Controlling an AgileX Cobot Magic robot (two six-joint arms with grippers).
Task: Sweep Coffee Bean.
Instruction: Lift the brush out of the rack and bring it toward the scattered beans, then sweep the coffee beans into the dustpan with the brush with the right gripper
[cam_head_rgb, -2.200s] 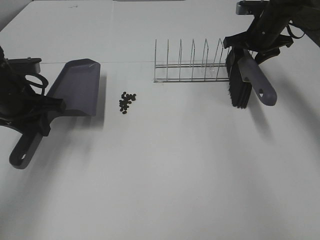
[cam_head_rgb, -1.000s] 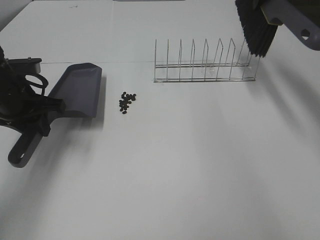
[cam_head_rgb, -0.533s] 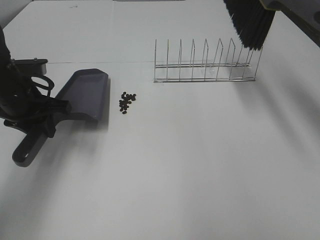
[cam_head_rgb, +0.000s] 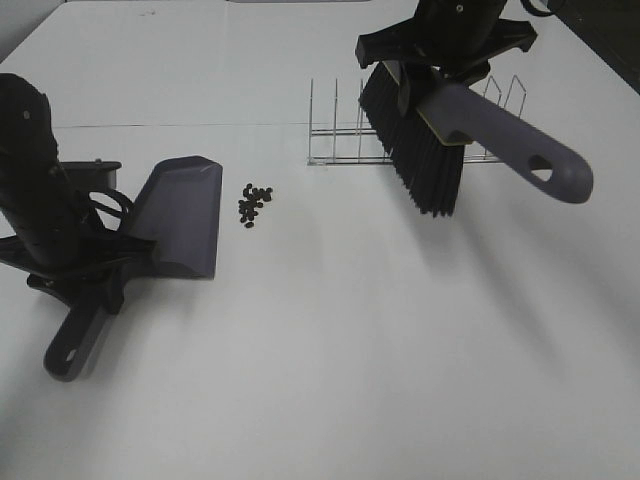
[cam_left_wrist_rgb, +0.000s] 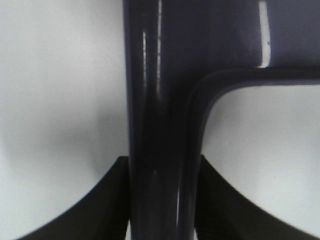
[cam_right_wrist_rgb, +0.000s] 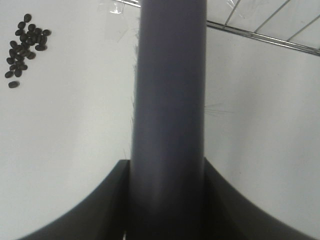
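White table (cam_head_rgb: 330, 360), small coffee bean (cam_head_rgb: 254, 204) cluster just beside the dustpan (cam_head_rgb: 185, 212), wire rack (cam_head_rgb: 335, 160) farther back

The left arm (cam_head_rgb: 35, 180) is matte black: a thick, rounded link with one small pale spot near its far end, perhaps a screw. A thin black cable (cam_head_rgb: 112, 205) loops out on its right. The left pincer (cam_head_rgb: 90, 272) is black and blocky, with angular edges. The right pincer (cam_head_rgb: 445, 45) is a wide black crossbar with flat, pointed ends. Close up, the left fingers (cam_left_wrist_rgb: 107, 205) and the right fingers (cam_right_wrist_rgb: 100, 205) are plain black, with smoothly curved shoulders.
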